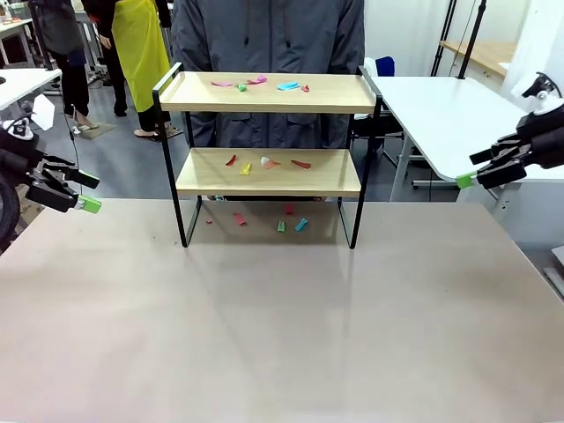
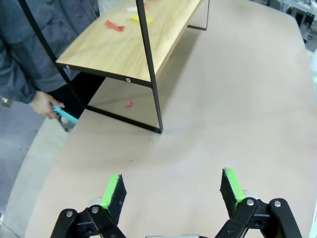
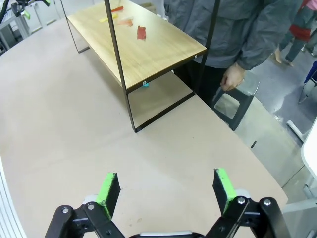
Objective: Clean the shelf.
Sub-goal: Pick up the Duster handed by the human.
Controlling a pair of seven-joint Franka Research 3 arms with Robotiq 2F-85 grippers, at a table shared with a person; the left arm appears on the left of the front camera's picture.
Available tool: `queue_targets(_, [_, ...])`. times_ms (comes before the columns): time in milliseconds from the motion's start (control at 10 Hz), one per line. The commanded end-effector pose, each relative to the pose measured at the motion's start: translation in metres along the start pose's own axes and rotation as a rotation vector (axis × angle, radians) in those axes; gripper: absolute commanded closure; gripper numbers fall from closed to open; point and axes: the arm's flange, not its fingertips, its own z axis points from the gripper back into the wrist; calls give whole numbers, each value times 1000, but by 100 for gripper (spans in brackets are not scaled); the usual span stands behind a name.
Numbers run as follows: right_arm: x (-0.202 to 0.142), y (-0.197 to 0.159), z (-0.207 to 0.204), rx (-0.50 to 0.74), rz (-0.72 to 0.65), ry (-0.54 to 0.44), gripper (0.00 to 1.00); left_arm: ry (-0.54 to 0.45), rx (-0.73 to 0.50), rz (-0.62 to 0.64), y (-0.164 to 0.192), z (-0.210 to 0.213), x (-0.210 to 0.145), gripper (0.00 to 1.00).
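Cleaning looked not yet begun: the shelf (image 1: 339, 92) stood at the middle of the table's (image 1: 282, 335) far edge, coloured scraps (image 1: 288, 85) on both boards and beneath. The left gripper (image 1: 86, 192) and right gripper (image 1: 471, 169) hung wide open, empty, at the side edges. Next, one needed to reach a scrap.

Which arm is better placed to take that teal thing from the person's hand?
Probably left. The person's hand holding the teal thing is by the shelf end nearest the left gripper, which is open.
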Motion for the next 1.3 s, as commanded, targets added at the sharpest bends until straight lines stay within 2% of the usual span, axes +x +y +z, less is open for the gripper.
queue_targets(0, [-2,-3,0,7,7,-7,0,-8,-3,4,1,-2,-2,0])
queue_targets(100, [-13,-40,9,25,-19,-108,0,-66,-8,24,33,-1,-13,0])
queue_targets(200, [-28,-62,13,60,-22,-176,0,-139,-55,5,53,-1,-25,0])
queue_targets(500, [-65,-125,21,85,-29,-327,0,-462,-79,-45,97,8,-69,0])
queue_targets(600, [-76,-142,23,81,-30,-361,0,-514,-40,-48,110,16,-83,0])
queue_targets(900, [-98,-183,17,112,-15,-464,0,-636,-38,-60,139,18,-116,0])
queue_targets(1200, [-112,-201,3,113,-17,-507,0,-685,-19,-68,150,17,-124,0])
